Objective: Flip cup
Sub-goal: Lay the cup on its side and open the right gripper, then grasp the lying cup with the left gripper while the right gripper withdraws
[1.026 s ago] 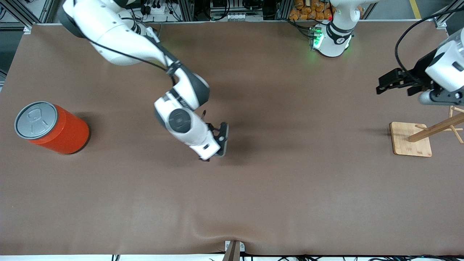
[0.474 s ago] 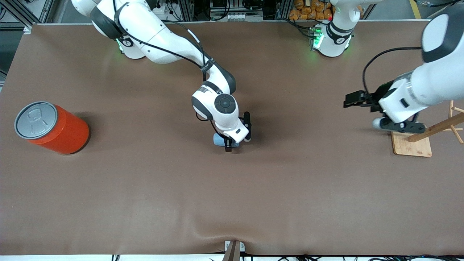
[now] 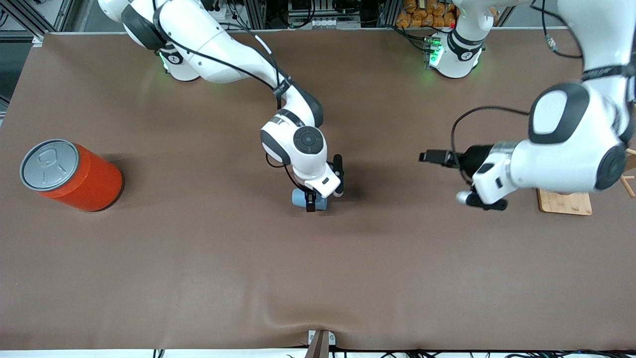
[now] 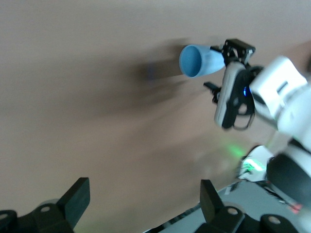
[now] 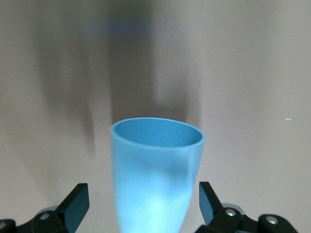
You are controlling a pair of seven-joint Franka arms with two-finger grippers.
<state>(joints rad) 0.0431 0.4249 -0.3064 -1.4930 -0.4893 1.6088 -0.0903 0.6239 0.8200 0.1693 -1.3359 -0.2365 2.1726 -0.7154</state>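
A broad stretch of bare brown table covering is seen between the middle of the table and the edge nearest the front camera, and further bare surface lies between the two arms. A large orange-red cylindrical can with a grey lid stands upright near the edge at the right arm's end of the table, well apart from everything else. A pale wooden stand with a flat square base is set near the edge at the left arm's end, partly covered by the left arm.

The small light blue tapered plastic cup is found near the middle of the table, lying on its side; in the left wrist view its darker blue mouth is turned sideways rather than upward. The right gripper is lowered directly over this cup. In the right wrist view the cup sits between the two black fingers, which are spread wider than the cup's body, with a gap visible on each side, so the cup is straddled but not clamped.

The left gripper is held over bare table between the cup and the wooden stand, well apart from the cup. Its fingers are seen set wide apart with nothing between them.
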